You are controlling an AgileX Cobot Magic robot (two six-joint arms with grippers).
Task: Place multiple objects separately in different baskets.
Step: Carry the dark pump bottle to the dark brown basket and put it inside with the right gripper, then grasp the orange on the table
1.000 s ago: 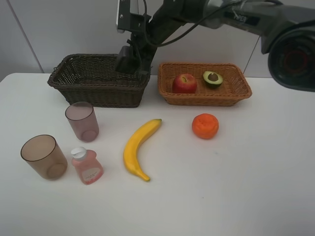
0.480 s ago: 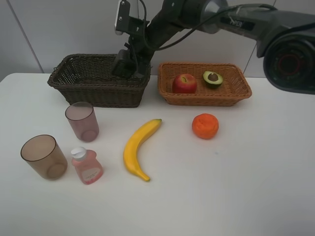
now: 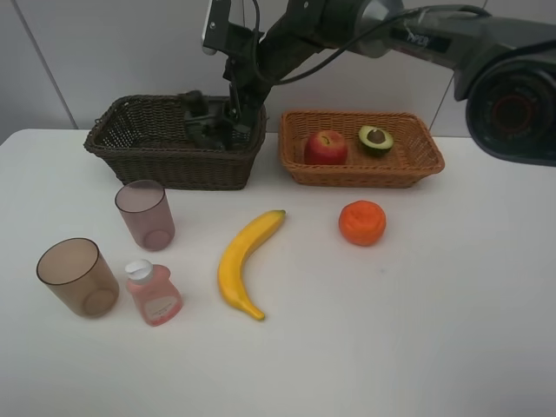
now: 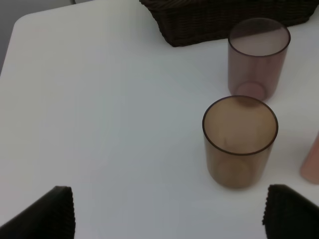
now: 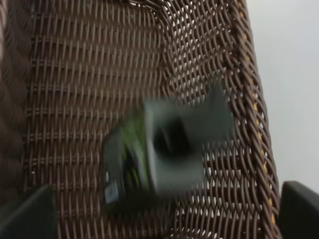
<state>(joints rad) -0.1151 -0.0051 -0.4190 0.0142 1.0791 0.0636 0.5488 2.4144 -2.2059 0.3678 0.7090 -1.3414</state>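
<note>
My right gripper reaches across over the dark brown basket and stands open. The dark green pump bottle is loose below it, blurred inside the basket; the right wrist view shows the bottle clear of my right gripper. The red apple and halved avocado lie in the light basket. On the table are the banana, tangerine, two cups and the pink bottle. My left gripper is open, just short of the nearer cup.
In the left wrist view the second cup stands behind the first, in front of the dark basket. The pink bottle shows at the picture's edge. The table's left edge is far from the cups.
My right gripper has opened and the green pump bottle has dropped out of it into the dark basket. The other objects have not moved.
</note>
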